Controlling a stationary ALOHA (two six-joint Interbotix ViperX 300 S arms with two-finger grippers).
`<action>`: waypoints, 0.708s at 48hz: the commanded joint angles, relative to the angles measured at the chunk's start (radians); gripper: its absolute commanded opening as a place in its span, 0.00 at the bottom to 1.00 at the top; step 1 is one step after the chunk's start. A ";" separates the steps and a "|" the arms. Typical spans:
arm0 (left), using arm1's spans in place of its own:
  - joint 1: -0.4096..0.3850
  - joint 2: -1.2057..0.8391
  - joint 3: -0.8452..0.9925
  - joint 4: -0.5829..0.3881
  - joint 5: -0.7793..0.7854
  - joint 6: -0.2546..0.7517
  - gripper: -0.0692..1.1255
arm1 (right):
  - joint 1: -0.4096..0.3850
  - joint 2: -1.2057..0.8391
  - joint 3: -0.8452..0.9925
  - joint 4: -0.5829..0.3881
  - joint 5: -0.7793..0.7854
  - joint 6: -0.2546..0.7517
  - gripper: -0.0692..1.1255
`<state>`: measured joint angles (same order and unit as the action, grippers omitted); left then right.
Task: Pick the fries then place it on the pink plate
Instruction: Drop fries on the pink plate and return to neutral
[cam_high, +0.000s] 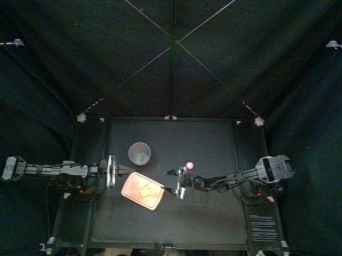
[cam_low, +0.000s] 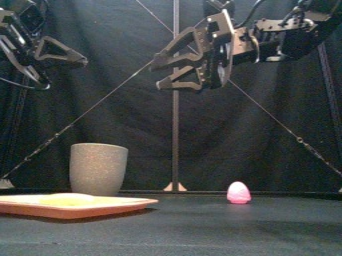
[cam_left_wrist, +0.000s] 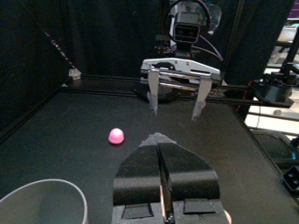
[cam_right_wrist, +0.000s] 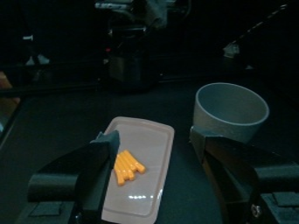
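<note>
Fries (cam_right_wrist: 128, 166): a small bundle of orange-yellow sticks, straight and square-cut, lying side by side and flat near the middle of the pink plate (cam_right_wrist: 146, 140). Left gripper (cam_left_wrist: 158, 144): two dark, flat jaws pressed together with only a thin seam between them and nothing held, raised high over the table's left side, left of the plate. Pink plate: a flat, shallow tray with rounded corners and a smooth, slightly glossy face, set on the left half of the table (cam_high: 201, 135), turned at an angle to the table's edges, with bare surface all round the fries. Grey cup (cam_low: 98, 168): tall, round, matt, with an open mouth, standing upright just behind the plate and apart from it. Pink toy (cam_low: 239, 193): small, smooth, egg-shaped, upright on the table right of the cup and plate, well apart from both. Right gripper (cam_left_wrist: 176, 112): jaws spread wide and empty, hanging well above the plate, reached in past the table's middle; its wrist view frames the fries between the two jaws. Table: black, matt, flat; the right half and the front strip lie open, and nothing stands between the right gripper and the fries.
</note>
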<state>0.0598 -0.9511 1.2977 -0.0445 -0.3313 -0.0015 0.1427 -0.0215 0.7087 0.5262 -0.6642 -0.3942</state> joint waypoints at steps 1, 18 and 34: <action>-0.006 0.005 -0.012 -0.002 -0.005 0.000 0.05 | 0.020 -0.091 0.037 0.041 -0.077 -0.002 0.87; -0.006 0.005 -0.012 -0.002 -0.005 0.000 0.05 | 0.020 -0.290 0.218 0.061 -0.112 -0.002 0.87; -0.006 0.005 -0.009 -0.008 0.000 -0.003 0.05 | 0.015 -0.311 0.232 0.046 -0.112 -0.003 0.87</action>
<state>0.0552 -0.9511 1.2993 -0.0460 -0.3298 -0.0046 0.1611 -0.3129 0.9587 0.5814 -0.7670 -0.3958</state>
